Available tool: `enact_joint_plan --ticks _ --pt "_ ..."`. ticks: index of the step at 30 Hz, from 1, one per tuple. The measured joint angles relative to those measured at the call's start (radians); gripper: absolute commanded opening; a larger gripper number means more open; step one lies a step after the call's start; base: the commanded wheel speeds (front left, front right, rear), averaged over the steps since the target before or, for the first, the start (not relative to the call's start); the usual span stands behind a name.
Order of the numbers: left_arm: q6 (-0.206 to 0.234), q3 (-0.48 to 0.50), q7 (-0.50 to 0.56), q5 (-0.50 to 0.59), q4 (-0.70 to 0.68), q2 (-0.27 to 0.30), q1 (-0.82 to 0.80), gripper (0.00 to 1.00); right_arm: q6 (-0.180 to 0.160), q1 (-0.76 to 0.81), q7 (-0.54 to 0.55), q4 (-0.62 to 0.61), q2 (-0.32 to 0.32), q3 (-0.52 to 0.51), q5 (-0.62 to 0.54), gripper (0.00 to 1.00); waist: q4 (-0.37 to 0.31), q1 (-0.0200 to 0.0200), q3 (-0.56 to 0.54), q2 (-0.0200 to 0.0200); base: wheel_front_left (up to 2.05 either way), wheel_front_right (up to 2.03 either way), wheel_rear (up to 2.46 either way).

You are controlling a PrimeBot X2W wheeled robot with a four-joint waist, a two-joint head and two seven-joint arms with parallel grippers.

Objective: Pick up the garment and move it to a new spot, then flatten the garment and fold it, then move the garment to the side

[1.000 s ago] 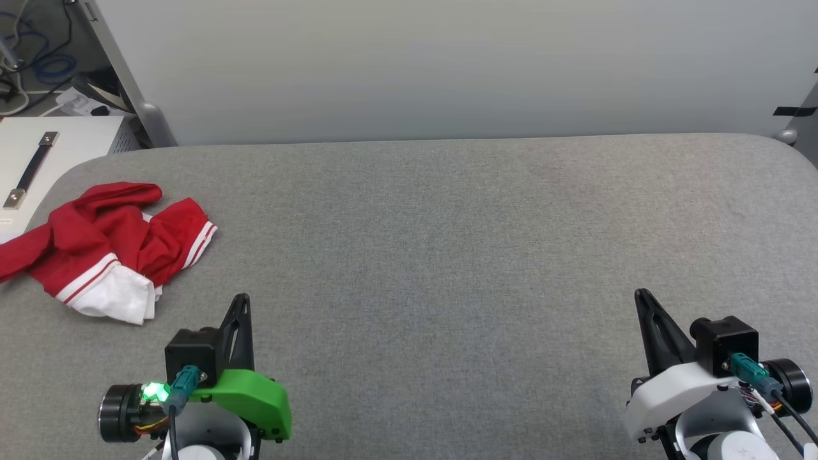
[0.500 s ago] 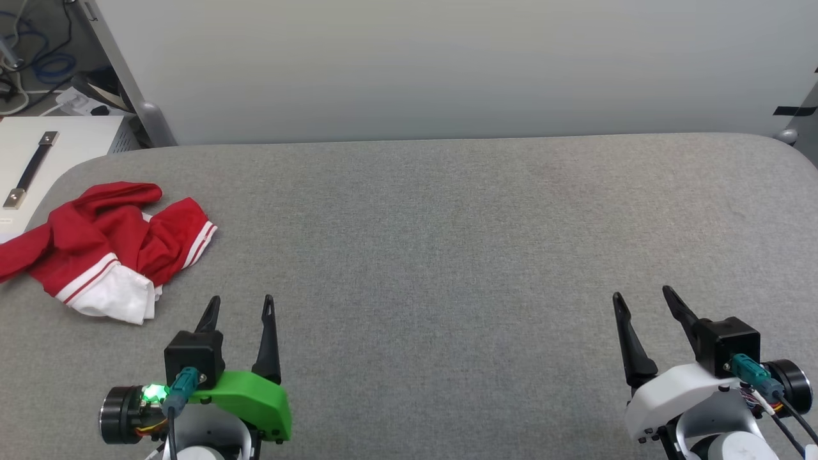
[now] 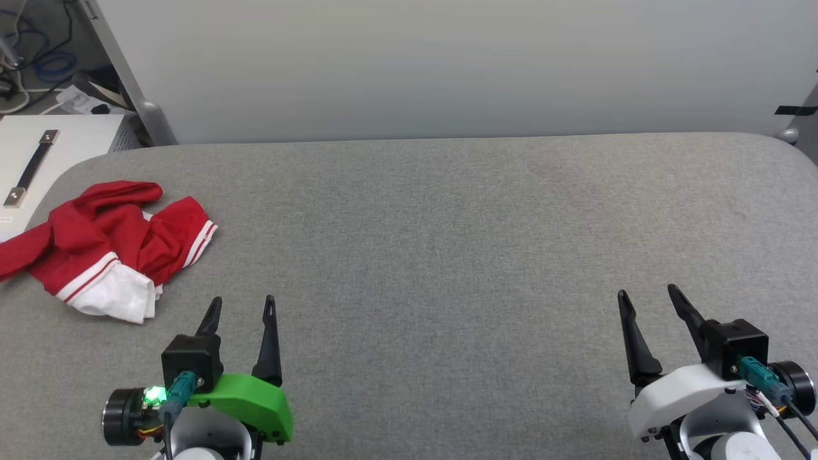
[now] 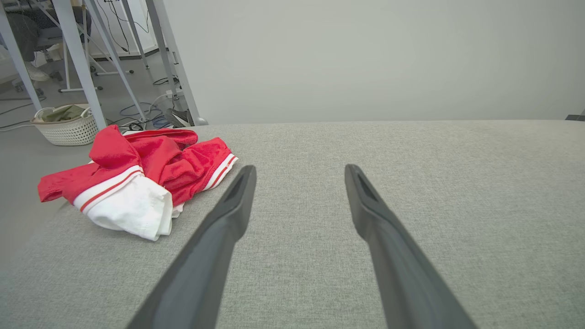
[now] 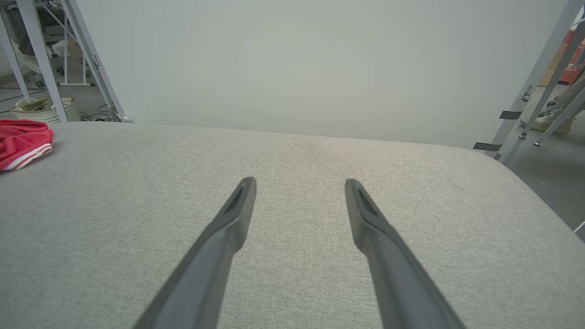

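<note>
The garment lies crumpled at the left end of the grey table, red with a white sleeve and striped trim; one part hangs over the left edge. It also appears in the left wrist view as the garment and at the left edge of the right wrist view as the garment. My left gripper hovers open near the front, a little right of and nearer than the garment, holding nothing. At the front right my right gripper is open and empty too.
A white cabinet with a handle stands beyond the table's left end. A pale wall rises behind the table. Metal frame legs, a woven basket and cables sit on the floor at the left.
Both grippers have opened from shut to wide apart. The garment has not moved.
</note>
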Motion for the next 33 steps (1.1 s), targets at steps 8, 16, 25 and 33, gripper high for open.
enact_joint_plan --ticks 8,16,25,33 --pt "-0.004 -0.001 -0.016 -0.008 0.004 0.000 0.000 1.00 0.000 0.000 -0.017 0.000 0.000 -0.004 0.009 1.00 0.001 0.0000 -0.001 0.0000 0.00 0.00 0.00" --pt "-0.011 0.000 -0.035 -0.033 0.003 0.000 0.001 1.00 0.000 0.000 -0.033 -0.005 0.000 -0.008 0.017 1.00 0.002 0.0000 -0.002 0.0000 0.00 0.00 0.00" --pt "-0.014 -0.002 -0.057 -0.052 0.011 0.000 0.001 1.00 0.000 0.001 -0.054 -0.006 0.000 -0.009 0.018 1.00 0.004 0.0000 0.002 0.0000 0.00 0.00 0.00" --pt "-0.022 -0.003 -0.074 -0.061 0.008 0.000 0.001 1.00 0.000 0.001 -0.071 -0.009 0.000 -0.011 0.027 1.00 0.006 0.0000 0.006 0.0000 0.00 0.00 0.00"
